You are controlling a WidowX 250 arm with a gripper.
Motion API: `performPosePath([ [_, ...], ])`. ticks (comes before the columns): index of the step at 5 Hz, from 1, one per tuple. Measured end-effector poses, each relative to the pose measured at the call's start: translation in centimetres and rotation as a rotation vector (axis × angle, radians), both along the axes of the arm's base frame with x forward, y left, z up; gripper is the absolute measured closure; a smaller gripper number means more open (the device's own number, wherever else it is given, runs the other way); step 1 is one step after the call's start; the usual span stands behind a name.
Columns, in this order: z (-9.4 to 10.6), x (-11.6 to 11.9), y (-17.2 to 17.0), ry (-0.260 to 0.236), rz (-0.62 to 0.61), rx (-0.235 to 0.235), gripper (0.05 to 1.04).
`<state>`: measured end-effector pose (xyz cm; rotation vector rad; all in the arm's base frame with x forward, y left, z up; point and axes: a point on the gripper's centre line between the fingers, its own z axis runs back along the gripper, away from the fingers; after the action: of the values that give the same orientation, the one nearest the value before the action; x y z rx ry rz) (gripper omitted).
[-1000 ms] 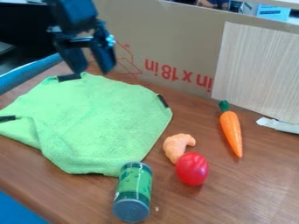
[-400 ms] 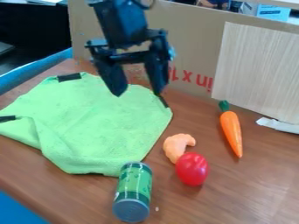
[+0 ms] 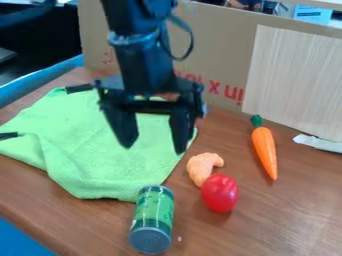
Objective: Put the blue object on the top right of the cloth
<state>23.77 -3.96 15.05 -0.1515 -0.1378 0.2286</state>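
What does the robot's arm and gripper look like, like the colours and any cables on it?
The arm is black, built of blocky and rounded sections, with a thin dark cable looping out from its side. The gripper is black too: a wide crossbar with two thick fingers that narrow towards their tips.

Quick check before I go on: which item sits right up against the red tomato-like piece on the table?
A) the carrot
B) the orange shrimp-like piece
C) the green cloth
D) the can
B: the orange shrimp-like piece meets the upper left of the red piece, while bare wood separates the carrot and the can from it.
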Motion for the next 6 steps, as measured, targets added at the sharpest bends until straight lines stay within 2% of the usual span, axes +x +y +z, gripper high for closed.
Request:
performPosePath([
  [1, -2.2, -0.7, 1.0, 0.001, 0.076, 0.041, 0.084],
  [2, -3.3, -0.5, 2.8, -0.012, 0.156, 0.069, 0.084],
  [3, -4.1, -0.7, 3.5, -0.005, 0.231, 0.074, 0.084],
  [4, -4.6, -1.0, 3.8, 0.022, 0.288, 0.068, 0.084],
  [5, -5.0, -1.6, 3.5, 0.055, 0.286, 0.055, 0.084],
  [6, -5.4, -2.5, 3.2, 0.055, 0.262, 0.042, 0.084],
])
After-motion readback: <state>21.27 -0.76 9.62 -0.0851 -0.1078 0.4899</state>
